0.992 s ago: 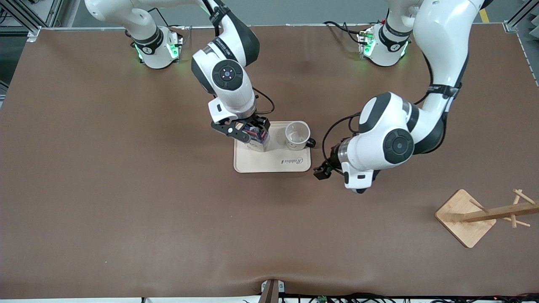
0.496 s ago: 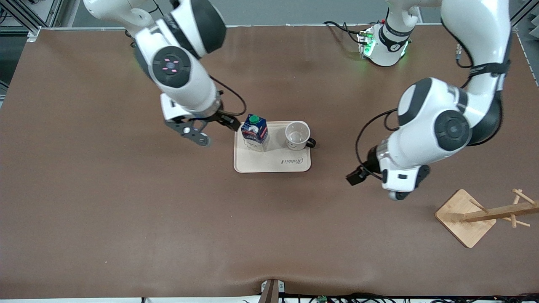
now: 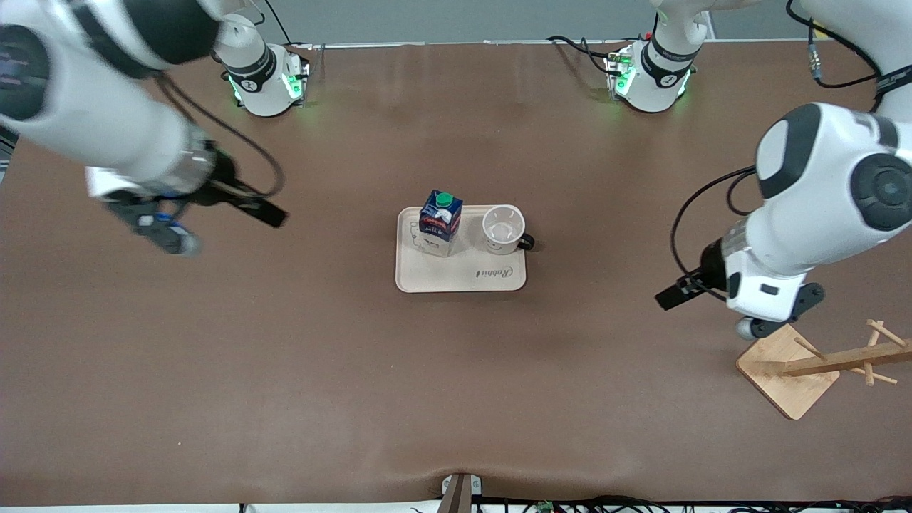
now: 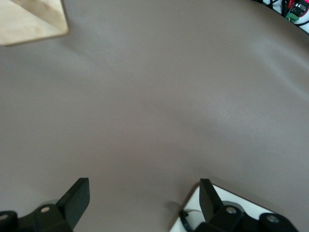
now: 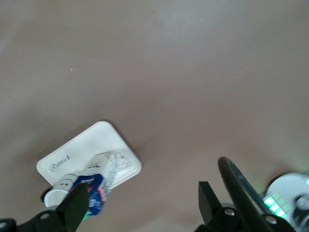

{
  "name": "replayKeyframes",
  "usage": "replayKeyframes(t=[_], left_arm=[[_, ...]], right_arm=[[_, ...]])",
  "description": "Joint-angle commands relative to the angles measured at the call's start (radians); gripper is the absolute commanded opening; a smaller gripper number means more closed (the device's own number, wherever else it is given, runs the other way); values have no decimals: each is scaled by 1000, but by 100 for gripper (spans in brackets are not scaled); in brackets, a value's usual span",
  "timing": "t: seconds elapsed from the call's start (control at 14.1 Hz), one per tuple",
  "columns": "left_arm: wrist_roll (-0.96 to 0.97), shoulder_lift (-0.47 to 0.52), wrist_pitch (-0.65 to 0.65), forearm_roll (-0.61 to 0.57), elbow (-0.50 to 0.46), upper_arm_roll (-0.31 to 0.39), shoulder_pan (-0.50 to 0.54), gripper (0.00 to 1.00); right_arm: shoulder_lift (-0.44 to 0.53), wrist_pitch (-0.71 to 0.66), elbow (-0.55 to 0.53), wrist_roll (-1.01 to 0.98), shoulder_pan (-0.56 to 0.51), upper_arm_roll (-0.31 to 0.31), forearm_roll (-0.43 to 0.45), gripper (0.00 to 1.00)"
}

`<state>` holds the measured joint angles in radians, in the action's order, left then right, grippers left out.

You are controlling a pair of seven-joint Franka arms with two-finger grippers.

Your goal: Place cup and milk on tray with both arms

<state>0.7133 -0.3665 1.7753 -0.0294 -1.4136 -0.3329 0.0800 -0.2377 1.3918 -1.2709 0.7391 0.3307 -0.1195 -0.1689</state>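
Observation:
The cream tray (image 3: 463, 280) lies at the table's middle. On it stand the dark blue milk (image 3: 440, 222) with its green cap and, beside it toward the left arm's end, the white cup (image 3: 503, 229), its black handle overhanging the tray's edge. My right gripper (image 3: 165, 235) hangs open and empty over bare table toward the right arm's end. My left gripper (image 3: 754, 328) is open and empty, high above the table beside the wooden rack. The right wrist view shows the tray (image 5: 96, 142), milk (image 5: 95, 192) and cup (image 5: 60, 186) past my right gripper (image 5: 142, 198). The left gripper (image 4: 143, 193) frames bare table.
A wooden rack (image 3: 787, 367) with a square base and pegged pole stands toward the left arm's end, nearer the front camera than the tray; its base corner (image 4: 29, 19) shows in the left wrist view. Both arm bases (image 3: 267, 78) (image 3: 648, 75) sit along the table's farthest edge.
The right gripper let go of the milk on the tray and swung away toward the right arm's end. The left arm drew back from the tray toward the rack.

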Motion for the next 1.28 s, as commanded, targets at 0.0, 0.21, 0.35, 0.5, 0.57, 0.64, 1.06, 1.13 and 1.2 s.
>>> replayKeyframes(t=[0.0,0.21,0.35,0.5,0.57,0.64,1.06,1.13,1.2], left_arm=[[-96,55,-39,-32,-10,-2,52,100],[-129,86,-53,-67,-8,-2,84,100],[-141,87,-74,-102,30,-5,87,100],[-155,87,-150,-87,71,-14,121,100],[-155,89,-168,-90,71,-14,121,100],[-156,102,-189,-92,71,-9,121,100],[-336,129,-208,-103,70,-2,121,100],[-348,148,-215,-95,70,-5,121,100],[-350,156,-218,-90,70,-5,121,100]], right_arm=[[89,42,-119,-395,-177,17,59,100],[95,110,-145,-705,-309,17,89,100],[171,183,-264,-721,-347,18,91,100],[295,335,-469,-794,-354,17,91,100],[328,380,-517,-901,-357,15,91,100],[324,369,-507,-969,-367,15,91,100],[302,290,-407,-956,-401,20,112,100],[304,270,-404,-952,-400,21,111,100],[305,254,-401,-946,-397,24,112,100]])
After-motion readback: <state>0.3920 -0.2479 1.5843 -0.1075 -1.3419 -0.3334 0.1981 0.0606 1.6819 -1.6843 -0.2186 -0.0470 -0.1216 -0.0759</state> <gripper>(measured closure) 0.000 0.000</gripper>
